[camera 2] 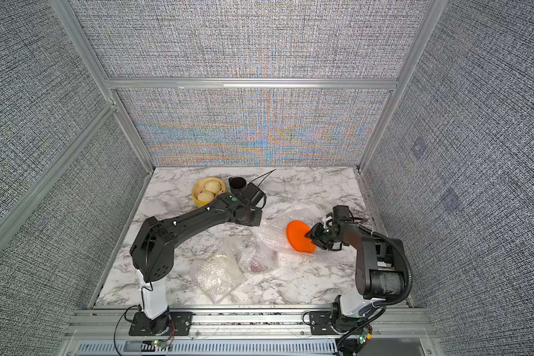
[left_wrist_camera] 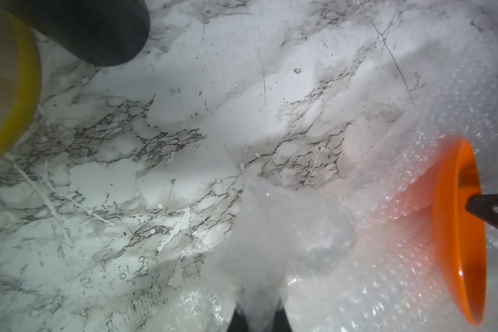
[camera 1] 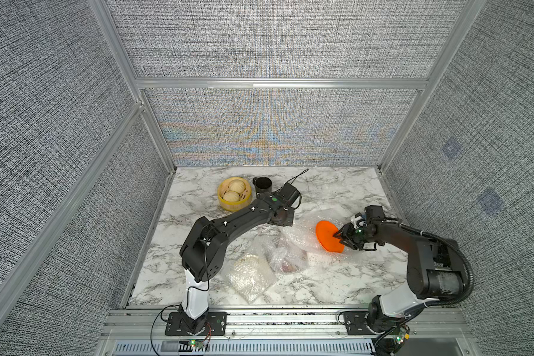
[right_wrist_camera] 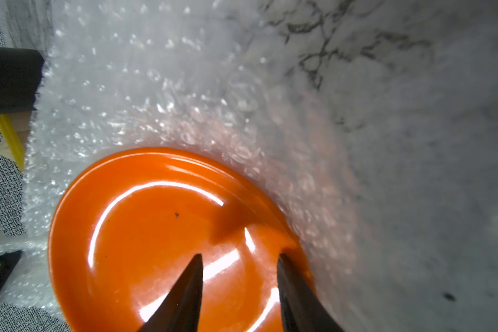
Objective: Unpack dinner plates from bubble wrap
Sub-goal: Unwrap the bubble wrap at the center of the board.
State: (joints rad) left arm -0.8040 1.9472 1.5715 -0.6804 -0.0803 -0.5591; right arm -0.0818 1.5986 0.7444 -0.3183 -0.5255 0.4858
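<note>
A white marble-patterned tabletop (camera 1: 336,283) with grey veins fills the lower middle of both top views. At its upper left stands a yellow steamer basket (camera 1: 225,204) holding pale buns, with a black cup (camera 1: 262,184) just to its right. Near the centre lies a crumpled bubble-wrap parcel (camera 1: 278,251) with a dark red plate (camera 1: 289,265) showing through. A flat bubble-wrap parcel (camera 1: 250,277) touches it at lower left. Right of centre, a loose bubble-wrap sheet (camera 1: 299,235) spreads beneath a tilted orange plate (camera 1: 327,235).

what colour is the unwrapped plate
Plain glossy orange; the plate shows best in the right wrist view.
</note>
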